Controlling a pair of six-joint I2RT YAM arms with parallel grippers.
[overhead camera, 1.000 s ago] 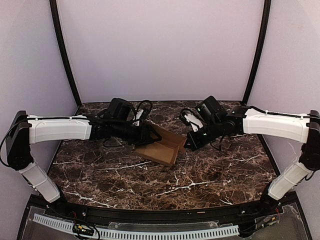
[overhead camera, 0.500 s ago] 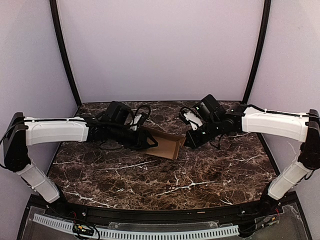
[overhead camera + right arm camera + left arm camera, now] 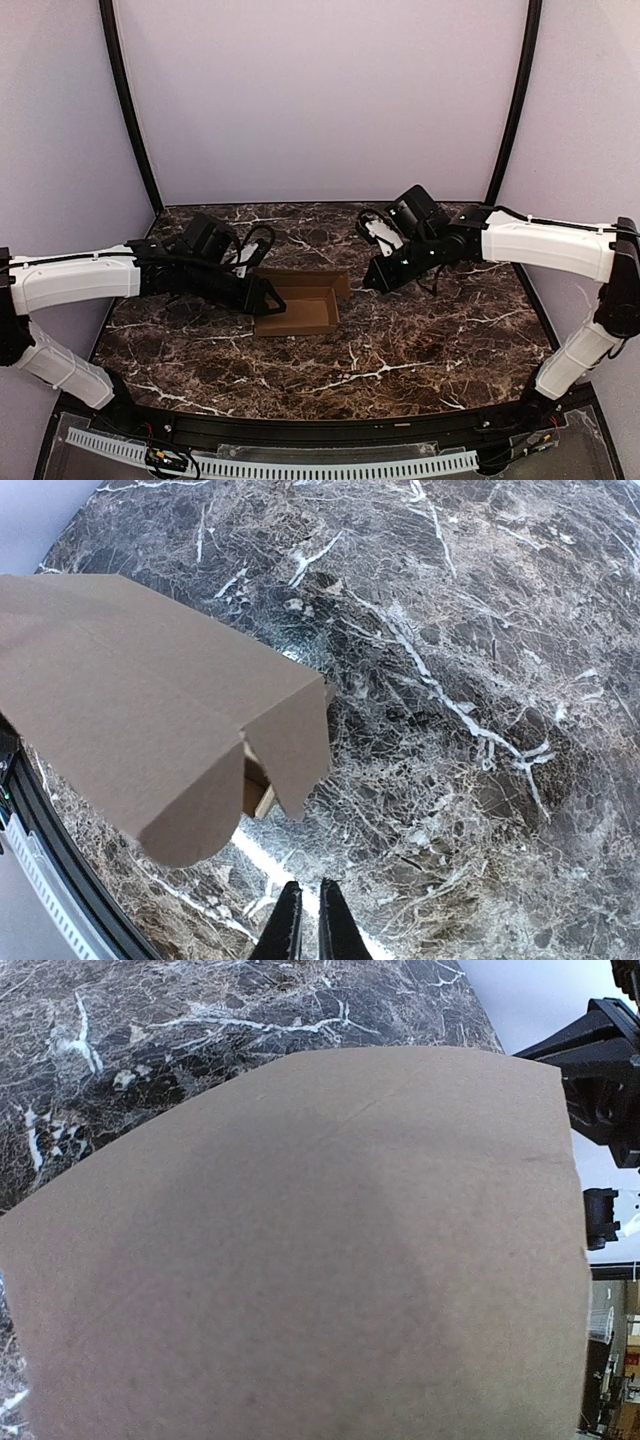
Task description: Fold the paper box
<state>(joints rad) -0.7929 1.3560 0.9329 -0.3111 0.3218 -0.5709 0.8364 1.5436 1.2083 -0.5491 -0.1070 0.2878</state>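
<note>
Marble table (image 3: 400, 370): box (image 3: 300, 303) is held above it, open side up near centre. L gripper (image 3: 262, 296) at box's left end; cardboard hides its fingers, so we can't tell their state. R gripper (image 3: 372, 283) beyond box's right end, not touching, fingers nearly together, empty.

Matt brown cardboard paper box (image 3: 297, 305), glossy veined dark marble-look table (image 3: 420, 345), smooth white plastic arm casings (image 3: 545, 245)
</note>
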